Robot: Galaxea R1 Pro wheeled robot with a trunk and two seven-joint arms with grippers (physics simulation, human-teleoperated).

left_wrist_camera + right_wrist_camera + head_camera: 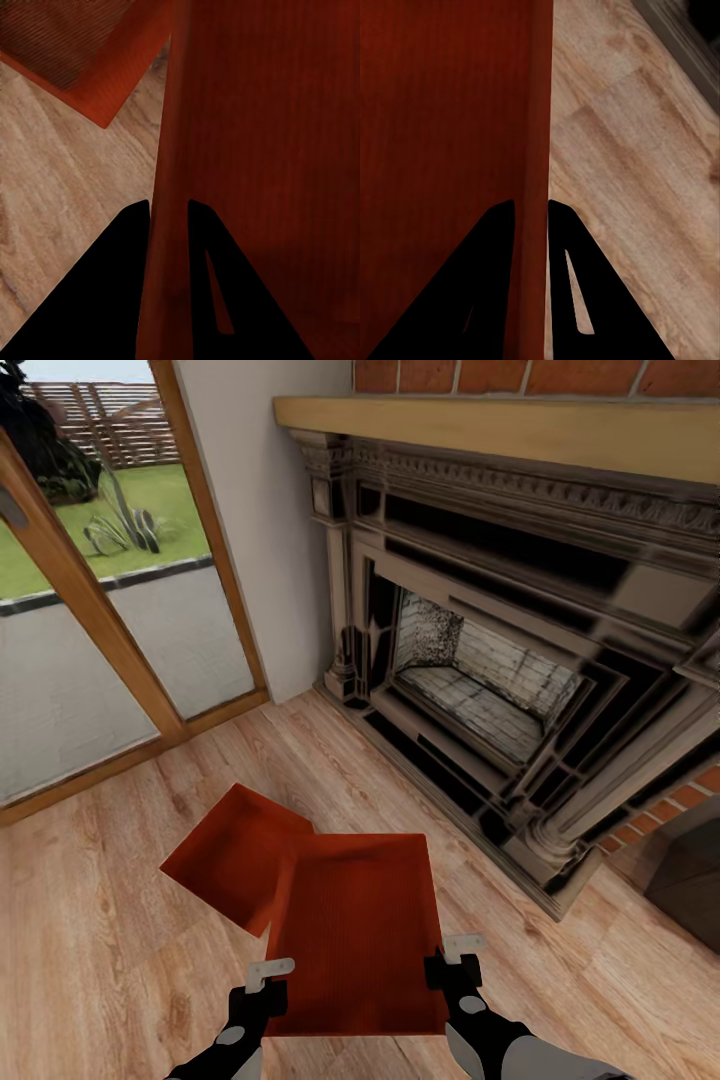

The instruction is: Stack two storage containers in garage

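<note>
Storage container nearest us [360, 930] is what we grip by its thin side walls, left gripper [169, 206] and right gripper [531, 204] each clamped on one, over the wood plank floor [100, 920], the second storage container [230, 850] just beyond.

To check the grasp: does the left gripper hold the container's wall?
Yes, the left gripper has its fingers on both sides of the container wall.

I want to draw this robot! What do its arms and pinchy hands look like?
The arms are black with smooth grey-silver shells. In the head view, the left gripper and right gripper are chunky black blocks with flat, pale grey finger plates. Close up in the wrist views, the fingers look like plain black pointed wedges, one with a thin slit.
</note>
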